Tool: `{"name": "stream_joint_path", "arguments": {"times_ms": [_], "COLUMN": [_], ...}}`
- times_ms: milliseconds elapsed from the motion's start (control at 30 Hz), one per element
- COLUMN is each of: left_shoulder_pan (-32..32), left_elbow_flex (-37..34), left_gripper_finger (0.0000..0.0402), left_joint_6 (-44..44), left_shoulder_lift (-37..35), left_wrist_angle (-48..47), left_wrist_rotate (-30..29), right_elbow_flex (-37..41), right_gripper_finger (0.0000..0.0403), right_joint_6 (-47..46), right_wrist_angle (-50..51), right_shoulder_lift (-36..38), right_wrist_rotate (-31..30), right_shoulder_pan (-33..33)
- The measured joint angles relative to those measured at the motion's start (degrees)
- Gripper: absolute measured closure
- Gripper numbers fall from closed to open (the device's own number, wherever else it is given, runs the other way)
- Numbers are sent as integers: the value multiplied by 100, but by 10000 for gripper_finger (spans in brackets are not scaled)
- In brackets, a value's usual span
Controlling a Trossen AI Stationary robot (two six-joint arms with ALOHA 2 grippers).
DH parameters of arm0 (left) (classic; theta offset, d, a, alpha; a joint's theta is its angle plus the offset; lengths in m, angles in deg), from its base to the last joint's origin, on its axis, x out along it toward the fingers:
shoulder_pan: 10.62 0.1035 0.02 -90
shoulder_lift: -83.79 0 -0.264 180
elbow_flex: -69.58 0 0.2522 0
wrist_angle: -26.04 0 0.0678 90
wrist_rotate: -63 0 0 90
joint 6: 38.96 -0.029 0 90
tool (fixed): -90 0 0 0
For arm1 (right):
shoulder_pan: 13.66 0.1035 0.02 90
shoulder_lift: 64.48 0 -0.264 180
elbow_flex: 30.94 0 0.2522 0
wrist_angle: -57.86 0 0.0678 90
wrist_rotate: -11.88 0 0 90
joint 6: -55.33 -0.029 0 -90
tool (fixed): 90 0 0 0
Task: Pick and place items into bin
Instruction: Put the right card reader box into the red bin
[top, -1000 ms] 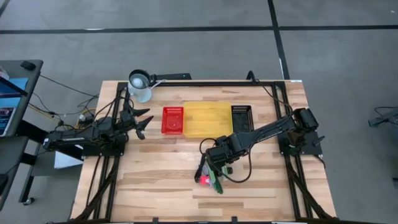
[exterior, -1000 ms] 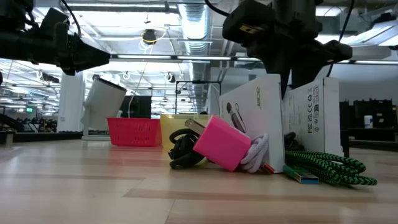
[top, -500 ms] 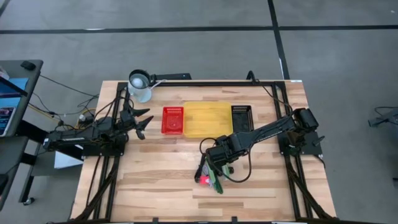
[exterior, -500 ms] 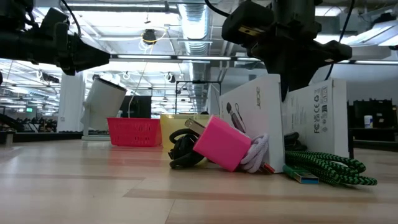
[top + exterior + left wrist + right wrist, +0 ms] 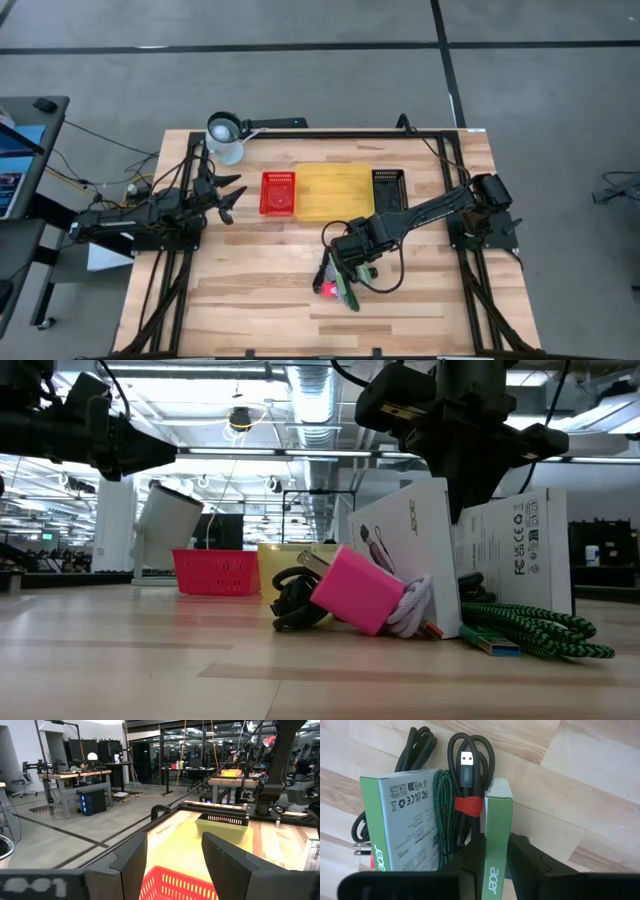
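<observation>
Green-edged box on edge in item pile at table's 6 o'clock | right gripper clamped across its narrow sides | second box, green braided cable, black cable, pink block beside it | yellow bin at 12 o'clock | left gripper parted, left of red basket, 9 o'clock

The word "acer" reads in white on the green edge of the narrow box and again on the green edge of the wider grey box beside it. That grey face carries small certification marks and fine print too small to read.
</observation>
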State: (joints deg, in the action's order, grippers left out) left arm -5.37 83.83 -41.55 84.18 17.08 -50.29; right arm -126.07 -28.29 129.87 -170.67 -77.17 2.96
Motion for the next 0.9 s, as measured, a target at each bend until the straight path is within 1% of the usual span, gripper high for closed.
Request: {"name": "stream_joint_path", "arguments": {"times_ms": [900], "left_shoulder_pan": [-2], "left_elbow_flex": [-1], "left_gripper_finger": [219], "left_joint_6": [1], "left_shoulder_lift": [0], "left_wrist_angle": [2], "left_wrist_rotate": [0], "right_elbow_flex": [-45], "right_gripper_finger": [339], "right_joint_6": [-36], "right_wrist_angle": [88], "right_shoulder_lift": [2], "right_wrist_rotate": [65], "right_shoulder_pan": [-63]}}
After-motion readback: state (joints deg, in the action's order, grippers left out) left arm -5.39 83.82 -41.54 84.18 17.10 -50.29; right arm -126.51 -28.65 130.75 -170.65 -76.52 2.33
